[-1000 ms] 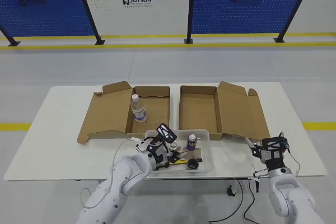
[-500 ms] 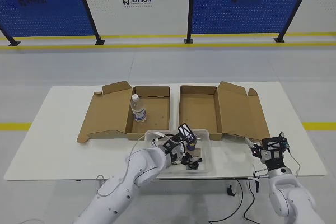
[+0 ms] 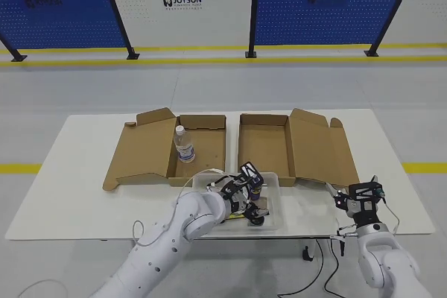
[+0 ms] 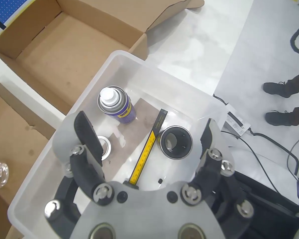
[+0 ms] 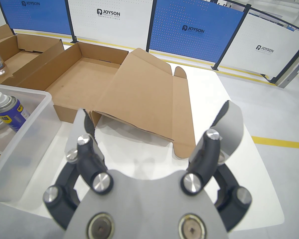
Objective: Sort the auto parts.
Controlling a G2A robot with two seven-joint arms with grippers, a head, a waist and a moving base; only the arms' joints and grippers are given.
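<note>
spray can (image 4: 117,108): blue, yellow print, white cap
ruler (image 4: 147,148): yellow, black markings
ring (image 4: 175,142): black
bin (image 4: 164,75): clear
cardboard boxes (image 3: 264,149): brown
counter (image 4: 201,38): white

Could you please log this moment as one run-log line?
left pincer: open above clear plastic bin | bin: blue spray can, black cylindrical ring, yellow ruler | right pincer: open over white table

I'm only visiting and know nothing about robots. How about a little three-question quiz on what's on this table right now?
1. True or false: the water bottle stands in the clear bin.
2. Which lies right beside the black ring in the bin? A) yellow ruler B) hammer C) glove
3. Fill in: the jaws of the left gripper are ____.
Key: 1 false, it stands in a cardboard box; 2 A; 3 open.
</note>
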